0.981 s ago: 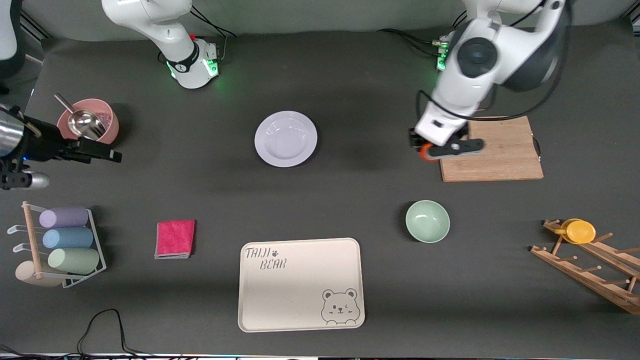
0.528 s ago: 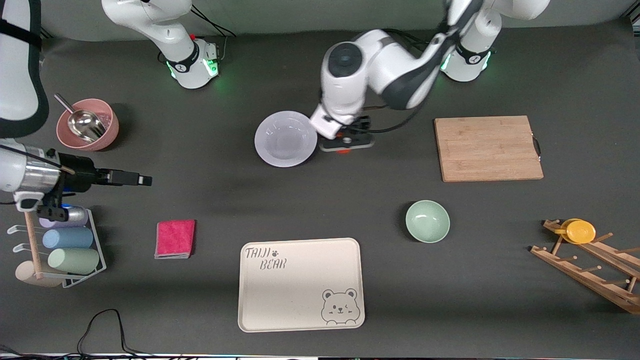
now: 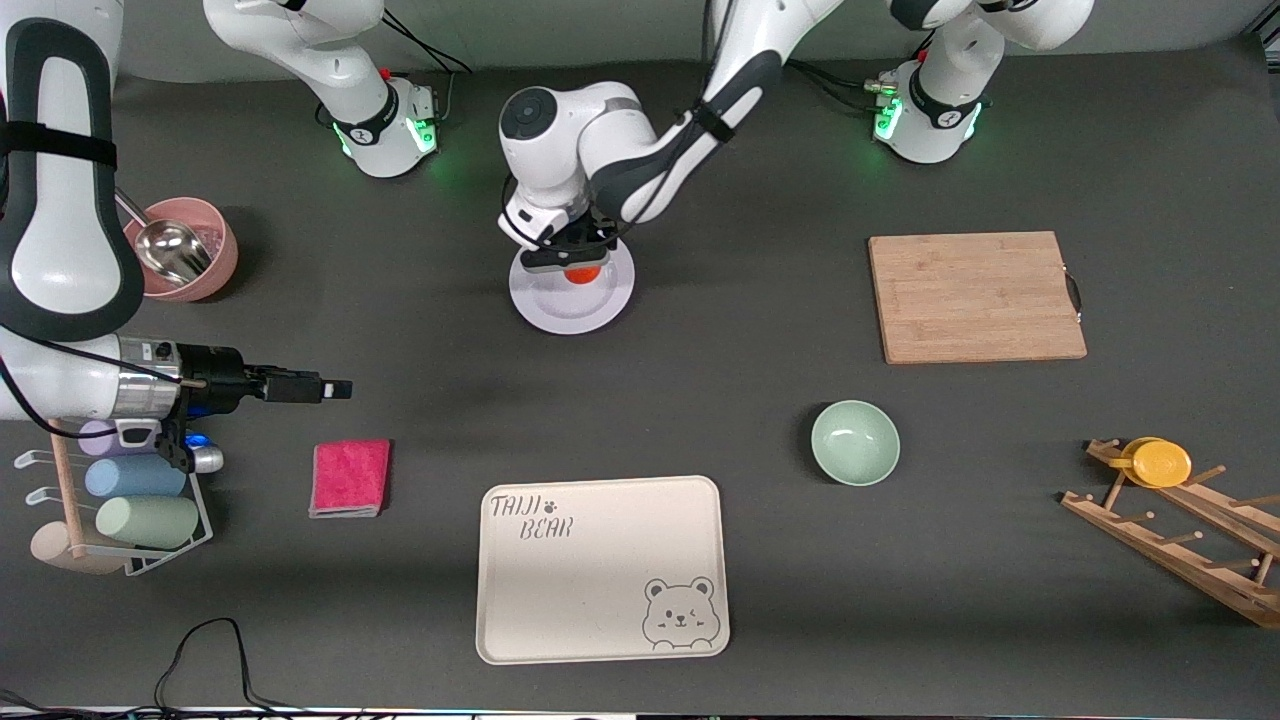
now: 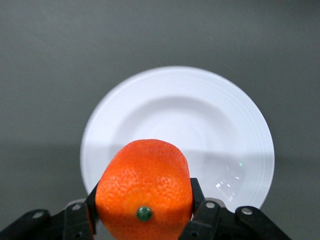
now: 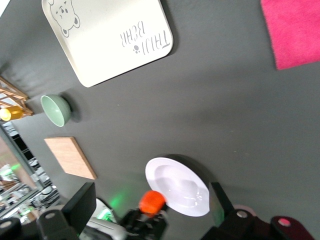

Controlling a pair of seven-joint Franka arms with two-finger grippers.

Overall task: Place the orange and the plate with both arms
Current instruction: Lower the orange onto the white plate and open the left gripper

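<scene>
The white plate lies on the dark table mid-way between the two bases. My left gripper hangs over the plate and is shut on the orange. In the left wrist view the orange is clamped between both black fingers, with the plate straight below. My right gripper hovers open and empty over bare table beside the pink cloth, at the right arm's end. Its wrist view shows wide-apart fingers, the plate and the held orange.
A pink bowl with a metal scoop and a rack of cups stand at the right arm's end. Pink cloth, bear tray and green bowl lie nearer the camera. The cutting board and wooden rack with yellow cup are at the left arm's end.
The left arm has carried the orange from the cutting board's edge across to over the plate. The right gripper has slid out toward the table's middle, still open.
</scene>
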